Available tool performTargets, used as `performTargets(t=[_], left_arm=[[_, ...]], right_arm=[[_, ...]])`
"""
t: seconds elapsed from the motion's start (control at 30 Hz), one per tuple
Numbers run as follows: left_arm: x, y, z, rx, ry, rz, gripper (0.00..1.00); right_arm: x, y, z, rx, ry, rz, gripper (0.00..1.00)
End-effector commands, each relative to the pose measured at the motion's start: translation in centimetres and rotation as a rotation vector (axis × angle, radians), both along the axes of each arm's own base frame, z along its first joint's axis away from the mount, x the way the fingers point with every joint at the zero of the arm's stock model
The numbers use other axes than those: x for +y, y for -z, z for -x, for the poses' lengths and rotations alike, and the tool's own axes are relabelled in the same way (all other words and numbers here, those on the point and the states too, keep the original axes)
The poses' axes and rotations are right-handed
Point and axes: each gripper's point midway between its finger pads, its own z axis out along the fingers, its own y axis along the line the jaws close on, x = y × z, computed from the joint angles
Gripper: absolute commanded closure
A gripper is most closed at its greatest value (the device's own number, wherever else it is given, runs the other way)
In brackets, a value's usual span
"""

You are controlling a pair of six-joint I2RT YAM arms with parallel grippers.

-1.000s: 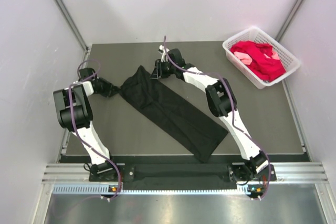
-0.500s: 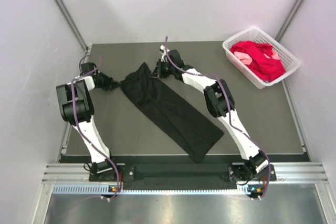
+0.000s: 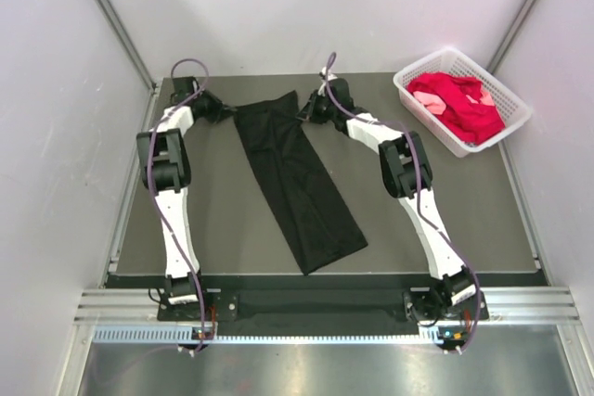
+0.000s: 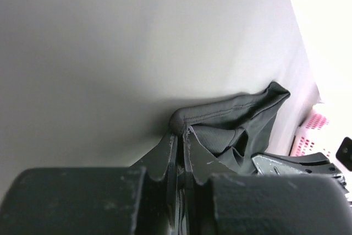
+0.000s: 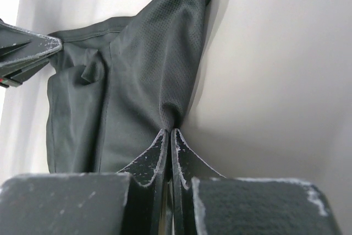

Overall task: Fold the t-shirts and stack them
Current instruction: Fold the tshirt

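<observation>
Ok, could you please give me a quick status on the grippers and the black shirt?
Left gripper shut on black t-shirt, far corner. Right gripper shut on the side edge just below the other far corner. Shirt spread between them, tail on table. Nothing in the way.

You've pulled the shirt (image 3: 297,183) up the table (image 3: 464,220).
Left gripper (image 3: 223,111) and right gripper (image 3: 309,110) have both moved toward the far edge and closed on the shirt's top left corner and the side edge just below the top right one; the top is now spread between them; the body lies less slanted; its near end has swung left.
</observation>
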Motion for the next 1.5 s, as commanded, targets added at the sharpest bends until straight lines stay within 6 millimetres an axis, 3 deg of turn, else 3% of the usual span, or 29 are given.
performTargets(t=[0.0, 0.03, 0.1, 0.23, 0.3, 0.4, 0.47, 0.57, 0.67, 0.7, 0.77, 0.8, 0.83, 0.87, 0.9, 0.93, 0.97, 1.0, 1.03, 1.07, 1.1, 1.13, 1.17, 1.2, 1.27, 1.3, 1.37, 1.4, 1.47], left_arm=[[-3.5, 1.3, -1.5, 0.007, 0.055, 0.03, 0.92], [-4.2, 0.0, -2.6, -0.035, 0.066, 0.034, 0.91], [-6.5, 0.8, -3.3, -0.04, 0.09, 0.05, 0.9], [-8.6, -0.9, -5.6, -0.139, 0.076, 0.078, 0.86], [-11.6, -0.5, -5.5, -0.132, 0.096, 0.098, 0.85], [-12.1, -0.6, -5.5, -0.124, 0.085, 0.106, 0.8], [-11.8, -0.7, -5.4, -0.115, 0.079, 0.077, 0.77], [-9.6, -1.5, -4.6, -0.094, 0.045, -0.061, 0.61], [-6.8, -4.8, -3.6, -0.103, 0.013, -0.171, 0.46], [-5.7, -4.4, -2.7, -0.061, 0.006, -0.198, 0.43], [-4.7, -6.2, -1.7, -0.066, 0.022, -0.264, 0.42], [-2.8, -6.0, -0.9, -0.03, 0.005, -0.285, 0.42], [-2.6, -6.0, 0.4, 0.006, 0.019, -0.3, 0.42], [-2.4, -8.3, 1.3, -0.028, 0.041, -0.323, 0.41], [-2.8, -6.7, 3.4, 0.028, 0.073, -0.323, 0.41], [-3.1, -6.9, 4.6, 0.032, 0.093, -0.324, 0.41], [-3.6, -9.4, 6.1, -0.005, 0.122, -0.32, 0.4], [-4.1, -6.9, 9.0, 0.074, 0.15, -0.307, 0.41], [-4.5, -6.8, 10.6, 0.093, 0.169, -0.294, 0.41], [-5.2, -9.0, 12.4, 0.066, 0.182, -0.277, 0.42], [-6.7, -6.7, 15.9, 0.139, 0.228, -0.265, 0.44], [-7.4, -6.7, 17.6, 0.149, 0.247, -0.263, 0.44], [-9.1, -8.5, 19.6, 0.114, 0.281, -0.265, 0.45], [-9.9, -6.4, 22.9, 0.182, 0.313, -0.258, 0.45], [-11.5, -7.4, 26.5, 0.179, 0.332, -0.239, 0.45], [-12.7, -5.5, 29.8, 0.245, 0.366, -0.224, 0.47], [-14.5, -6.5, 33.0, 0.24, 0.365, -0.175, 0.48], [-14.5, -5.0, 35.1, 0.274, 0.359, -0.169, 0.48], [-15.1, -4.9, 38.1, 0.28, 0.343, -0.144, 0.48]], right_arm=[[-2.9, -5.2, -2.6, -0.103, 0.085, -0.014, 1.0], [-3.8, -5.2, -3.0, -0.101, 0.097, -0.011, 1.0], [-4.7, -5.0, -3.3, -0.101, 0.102, -0.001, 1.0], [-7.5, -4.9, -4.1, -0.103, 0.136, 0.013, 1.0], [-8.5, -4.7, -4.4, -0.098, 0.15, 0.02, 1.0], [-9.6, -5.4, -5.3, -0.108, 0.152, 0.011, 0.98], [-9.7, -5.7, -5.4, -0.105, 0.104, -0.013, 0.91], [-9.7, -6.4, -5.1, -0.079, 0.07, 0.006, 0.79], [-10.9, -7.8, -3.9, -0.037, 0.069, 0.045, 0.69], [-11.4, -9.3, -3.3, -0.053, 0.06, 0.08, 0.68], [-12.4, -9.2, -1.2, 0.014, 0.052, 0.157, 0.6], [-12.8, -10.2, 0.0, 0.008, 0.028, 0.193, 0.57], [-13.0, -9.6, 2.0, 0.072, 0.004, 0.229, 0.56], [-13.0, -9.7, 3.2, 0.081, -0.019, 0.259, 0.55], [-13.2, -9.7, 5.6, 0.118, -0.034, 0.279, 0.54], [-13.2, -9.6, 7.0, 0.137, -0.046, 0.284, 0.53], [-13.4, -9.6, 8.4, 0.16, -0.049, 0.282, 0.53], [-13.9, -9.2, 11.2, 0.203, -0.062, 0.284, 0.52], [-14.0, -9.1, 12.6, 0.221, -0.071, 0.281, 0.51], [-14.3, -9.1, 13.9, 0.237, -0.077, 0.282, 0.51], [-14.8, -8.9, 16.3, 0.259, -0.091, 0.289, 0.51], [-14.9, -8.8, 17.7, 0.274, -0.106, 0.29, 0.51], [-15.0, -8.6, 19.0, 0.282, -0.122, 0.296, 0.51], [-15.3, -8.2, 21.4, 0.306, -0.136, 0.301, 0.51], [-15.6, -7.8, 23.9, 0.324, -0.157, 0.301, 0.51], [-15.8, -7.3, 26.0, 0.329, -0.17, 0.301, 0.51], [-15.8, -7.9, 28.2, 0.313, -0.18, 0.273, 0.52], [-15.8, -6.4, 30.1, 0.345, -0.205, 0.259, 0.52], [-16.3, -5.0, 33.0, 0.388, -0.213, 0.243, 0.52]])
